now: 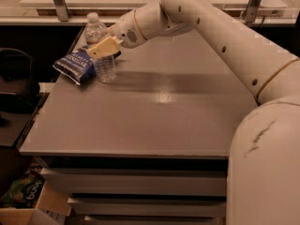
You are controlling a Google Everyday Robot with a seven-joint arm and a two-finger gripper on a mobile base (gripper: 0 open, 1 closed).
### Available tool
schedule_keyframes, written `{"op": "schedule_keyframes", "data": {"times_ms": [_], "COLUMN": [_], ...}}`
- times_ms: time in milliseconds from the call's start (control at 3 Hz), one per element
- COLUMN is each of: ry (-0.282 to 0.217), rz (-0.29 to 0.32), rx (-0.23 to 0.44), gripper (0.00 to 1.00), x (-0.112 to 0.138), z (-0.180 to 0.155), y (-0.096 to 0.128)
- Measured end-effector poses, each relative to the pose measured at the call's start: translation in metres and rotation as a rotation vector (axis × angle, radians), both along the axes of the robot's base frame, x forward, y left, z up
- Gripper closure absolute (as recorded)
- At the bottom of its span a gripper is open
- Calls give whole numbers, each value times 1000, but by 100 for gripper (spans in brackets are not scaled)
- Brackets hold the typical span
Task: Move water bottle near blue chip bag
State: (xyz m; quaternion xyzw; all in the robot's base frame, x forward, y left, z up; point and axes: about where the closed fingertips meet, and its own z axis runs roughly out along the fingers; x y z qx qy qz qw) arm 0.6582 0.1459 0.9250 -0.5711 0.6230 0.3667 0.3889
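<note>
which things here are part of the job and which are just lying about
For the job: water bottle, upright beside the blue chip bag; gripper, at the bottle's middle.
Lying about: green bag in a cardboard box, low on the left, below the table.
</note>
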Motion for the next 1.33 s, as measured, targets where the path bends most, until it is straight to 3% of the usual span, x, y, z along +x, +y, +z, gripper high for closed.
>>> {"op": "schedule_keyframes", "data": {"times_ms": [333,667,1333], "ry": [5,11,16], "rz": [1,5,-10], "rx": [2,6,15], "gripper": [12,0,0], "x": [1,0,0], "z": [-1,-1,1], "y": [0,0,-17]}}
